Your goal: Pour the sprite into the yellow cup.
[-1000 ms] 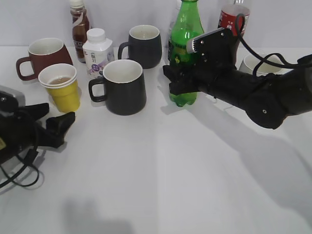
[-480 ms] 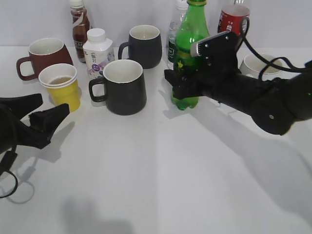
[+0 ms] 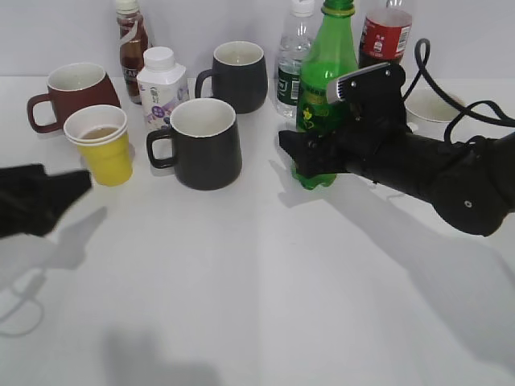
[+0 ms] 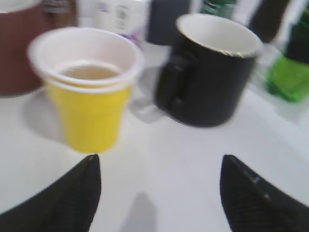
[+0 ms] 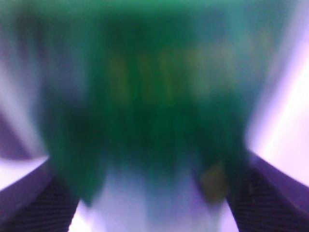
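Observation:
The sprite (image 3: 323, 68), a tall green bottle, stands upright at centre right. My right gripper (image 3: 310, 157) is open around its lower body; in the right wrist view the bottle (image 5: 145, 96) is a green blur filling the space between the fingers. The yellow cup (image 3: 106, 157) stands at the left with some brownish liquid inside and is nested in a second cup. My left gripper (image 3: 76, 186) is open and empty, just in front and to the left of the cup. In the left wrist view the cup (image 4: 91, 116) sits just beyond the left finger of the open jaws (image 4: 159, 166).
A black mug (image 3: 201, 149) stands between cup and sprite, also in the left wrist view (image 4: 212, 77). Behind are a dark mug (image 3: 239, 76), a dark red mug (image 3: 72, 88), a white milk bottle (image 3: 161, 84), a brown drink bottle (image 3: 131, 40), a water bottle (image 3: 294, 60), a cola bottle (image 3: 385, 36) and a white cup (image 3: 430, 104).
My right gripper has carried the sprite to the right and toward the front. My left gripper has drawn back to the left edge and now looks flatter.

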Motion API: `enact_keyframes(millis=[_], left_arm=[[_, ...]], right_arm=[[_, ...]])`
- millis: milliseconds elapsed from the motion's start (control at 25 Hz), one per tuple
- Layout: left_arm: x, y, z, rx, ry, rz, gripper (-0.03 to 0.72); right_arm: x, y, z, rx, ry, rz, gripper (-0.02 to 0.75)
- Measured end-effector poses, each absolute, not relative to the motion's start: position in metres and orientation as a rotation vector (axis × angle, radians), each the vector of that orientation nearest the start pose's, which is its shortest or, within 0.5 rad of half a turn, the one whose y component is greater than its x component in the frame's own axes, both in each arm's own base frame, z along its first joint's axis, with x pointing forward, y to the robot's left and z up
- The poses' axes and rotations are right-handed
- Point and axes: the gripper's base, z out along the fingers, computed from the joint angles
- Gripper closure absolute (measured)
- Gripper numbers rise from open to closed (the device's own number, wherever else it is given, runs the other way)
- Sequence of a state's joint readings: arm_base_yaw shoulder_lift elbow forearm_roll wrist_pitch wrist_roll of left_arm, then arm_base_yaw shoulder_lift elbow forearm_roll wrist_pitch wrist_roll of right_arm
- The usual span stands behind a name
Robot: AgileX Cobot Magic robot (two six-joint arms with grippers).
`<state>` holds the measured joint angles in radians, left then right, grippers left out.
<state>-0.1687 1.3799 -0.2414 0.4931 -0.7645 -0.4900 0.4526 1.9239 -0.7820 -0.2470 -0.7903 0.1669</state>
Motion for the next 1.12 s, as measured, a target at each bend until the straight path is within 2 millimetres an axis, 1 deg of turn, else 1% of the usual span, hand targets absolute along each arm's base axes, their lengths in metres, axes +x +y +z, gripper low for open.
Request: enact_keyframes(millis=[80,200,280,440,560,680,800,920,1000,1120], left_arm=[[0.197,-0.06,0.182,0.211,1.901,-0.504,0.11],[0.19,-0.054,0.192,0.15,1.926,-0.46,0.143],[0.184,-0.047,0.194,0.095,2.0,-0.401,0.157],[0.178,-0.034,0.207,-0.017,2.118,-0.268,0.166],[0.173,-0.028,0.222,-0.168,2.204,-0.237,0.167],[0.166,-0.028,0.243,-0.225,2.296,-0.202,0.167],[0.154,-0.03,0.262,-0.224,2.416,-0.137,0.167],[0.138,-0.03,0.277,-0.152,2.53,-0.06,0.172],[0.12,-0.027,0.284,-0.122,2.585,-0.03,0.176],[0.101,-0.023,0.284,-0.032,2.682,0.005,0.176]], right_arm=[[0.318,0.172,0.141,-0.546,1.804,0.47,0.098],[0.315,0.17,0.139,-0.547,1.833,0.466,0.096],[0.31,0.167,0.139,-0.542,1.868,0.463,0.096],[0.299,0.159,0.144,-0.522,1.977,0.437,0.096],[0.292,0.152,0.151,-0.498,2.092,0.397,0.096],[0.283,0.144,0.159,-0.471,2.212,0.341,0.101],[0.272,0.133,0.171,-0.454,2.33,0.264,0.136],[0.255,0.119,0.185,-0.433,2.469,0.161,0.192],[0.24,0.108,0.197,-0.432,2.559,0.088,0.221],[0.215,0.094,0.214,-0.476,2.682,0.005,0.261]])
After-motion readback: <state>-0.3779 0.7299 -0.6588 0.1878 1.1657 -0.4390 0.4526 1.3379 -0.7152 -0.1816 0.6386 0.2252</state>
